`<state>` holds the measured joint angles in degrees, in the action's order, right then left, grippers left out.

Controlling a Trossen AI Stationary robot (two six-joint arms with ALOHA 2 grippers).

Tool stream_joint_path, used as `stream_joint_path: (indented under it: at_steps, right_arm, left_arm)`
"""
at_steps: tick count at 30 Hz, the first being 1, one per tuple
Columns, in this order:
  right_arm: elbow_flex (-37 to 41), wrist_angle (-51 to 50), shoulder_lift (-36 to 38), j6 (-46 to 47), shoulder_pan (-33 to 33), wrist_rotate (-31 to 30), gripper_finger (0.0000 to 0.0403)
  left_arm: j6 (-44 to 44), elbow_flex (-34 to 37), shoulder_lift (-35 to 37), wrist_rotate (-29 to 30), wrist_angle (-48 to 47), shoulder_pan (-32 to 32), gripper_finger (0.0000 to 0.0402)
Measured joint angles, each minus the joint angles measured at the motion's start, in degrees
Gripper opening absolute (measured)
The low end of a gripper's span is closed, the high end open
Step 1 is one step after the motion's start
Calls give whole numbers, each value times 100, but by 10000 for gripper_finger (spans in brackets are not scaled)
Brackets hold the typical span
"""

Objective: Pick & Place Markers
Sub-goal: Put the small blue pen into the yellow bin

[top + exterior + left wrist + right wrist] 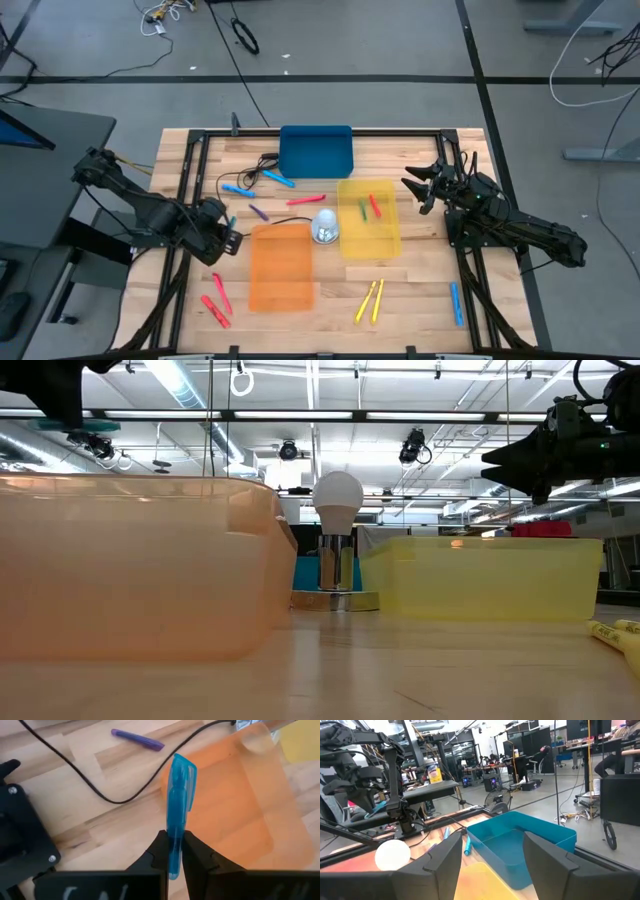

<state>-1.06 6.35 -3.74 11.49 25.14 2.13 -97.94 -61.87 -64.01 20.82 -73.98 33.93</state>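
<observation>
The left hand [174,854] is clamped on a light blue marker [179,810], held well above the bench [90,815] at the orange tray's [240,815] edge. Blue likely belongs in the blue tray [316,150], so carry it there level and release low. The right hand [490,865] hangs spread and empty to the right of the yellow tray [368,240]. In the high view the held marker barely shows.

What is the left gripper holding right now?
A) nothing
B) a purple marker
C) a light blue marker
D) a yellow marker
C: in the left wrist view, the left gripper has its fingers closed on a light blue marker, held beside the orange tray, while a purple marker lies on the table.
</observation>
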Motion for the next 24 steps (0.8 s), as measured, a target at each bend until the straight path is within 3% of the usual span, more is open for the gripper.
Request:
stream_joint_path:
  at_steps: [8, 15, 24]
  right_arm:
    - [0, 2, 0, 0, -1, 1, 210]
    - [0, 2, 0, 0, 0, 1, 210]
    - [0, -1, 1, 0, 0, 0, 210]
  left_arm:
    - [609, -155, -9, 276, 24, -269, 31]
    - [1931, -554, -289, 459, 81, -983, 31]
    - [4006, -1220, -847, 497, 957, -2117, 31]
